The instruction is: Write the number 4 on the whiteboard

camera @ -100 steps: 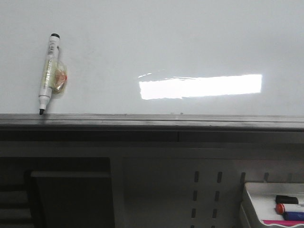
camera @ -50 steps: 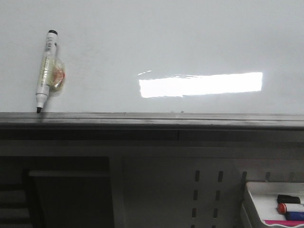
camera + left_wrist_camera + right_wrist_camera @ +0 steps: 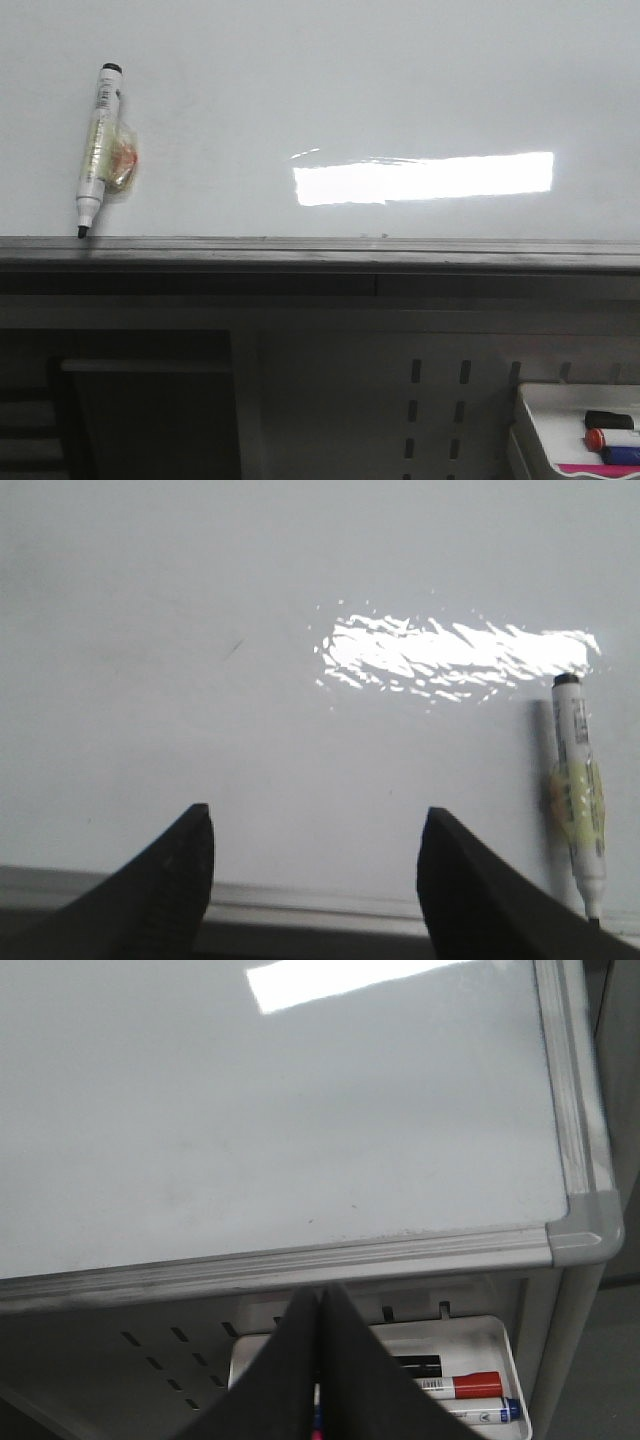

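The whiteboard (image 3: 320,100) fills the upper part of the front view, its surface bare of any writing, with a bright strip of glare (image 3: 423,178) on it and a grey ledge (image 3: 320,255) along its lower edge. A black-tipped marker (image 3: 97,145), wrapped in a bit of yellowish tape, leans against the board near its left end, tip down on the ledge.

The left gripper (image 3: 312,880) faces the board with its jaws wide apart and nothing between them, the marker just beside it. The right gripper (image 3: 318,1380) has its jaws pressed together, below the board's corner and over a white tray (image 3: 495,1345) holding more markers.

Against a second ago, the leaning marker sits slightly higher and further left in the front view.
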Robot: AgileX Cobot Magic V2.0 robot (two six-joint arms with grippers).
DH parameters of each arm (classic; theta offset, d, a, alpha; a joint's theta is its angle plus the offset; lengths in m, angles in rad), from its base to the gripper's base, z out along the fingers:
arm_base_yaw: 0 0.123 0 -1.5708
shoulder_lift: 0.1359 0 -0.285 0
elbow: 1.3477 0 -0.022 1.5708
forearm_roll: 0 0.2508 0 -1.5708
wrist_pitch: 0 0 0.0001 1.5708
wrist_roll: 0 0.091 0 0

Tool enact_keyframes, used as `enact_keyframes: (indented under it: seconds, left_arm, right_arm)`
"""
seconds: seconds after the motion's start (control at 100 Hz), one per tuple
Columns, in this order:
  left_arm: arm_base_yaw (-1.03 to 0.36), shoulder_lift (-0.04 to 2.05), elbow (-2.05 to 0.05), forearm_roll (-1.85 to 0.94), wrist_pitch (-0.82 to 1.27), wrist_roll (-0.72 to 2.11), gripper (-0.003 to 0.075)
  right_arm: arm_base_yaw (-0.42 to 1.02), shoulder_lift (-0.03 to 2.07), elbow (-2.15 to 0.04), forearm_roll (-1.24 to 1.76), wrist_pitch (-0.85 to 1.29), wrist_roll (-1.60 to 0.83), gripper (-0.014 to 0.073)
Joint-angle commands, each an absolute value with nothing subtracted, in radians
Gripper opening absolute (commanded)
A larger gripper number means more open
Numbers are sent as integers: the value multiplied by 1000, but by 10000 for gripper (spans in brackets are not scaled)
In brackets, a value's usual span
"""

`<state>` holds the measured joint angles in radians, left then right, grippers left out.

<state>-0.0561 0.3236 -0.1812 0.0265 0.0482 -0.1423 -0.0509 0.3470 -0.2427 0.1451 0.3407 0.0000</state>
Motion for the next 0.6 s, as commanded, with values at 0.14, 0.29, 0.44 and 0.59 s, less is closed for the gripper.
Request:
enact_keyframes:
  seconds: [0.14, 0.29, 0.44, 0.59]
  left_arm:
    - [-145, 495, -217, 117, -232, -147, 430]
    - [-275, 627, -232, 117, -285, -177, 430]
    - [-406, 795, -252, 76, -396, -181, 430]
    - [-462, 984, -284, 0, -504, -181, 430]
  right_arm:
    - [-54, 363, -280, 147, 264, 0, -54]
    - [-54, 363, -280, 147, 264, 0, -54]
    - [-54, 363, -280, 147, 264, 0, -54]
    - [-54, 363, -280, 147, 264, 0, -54]
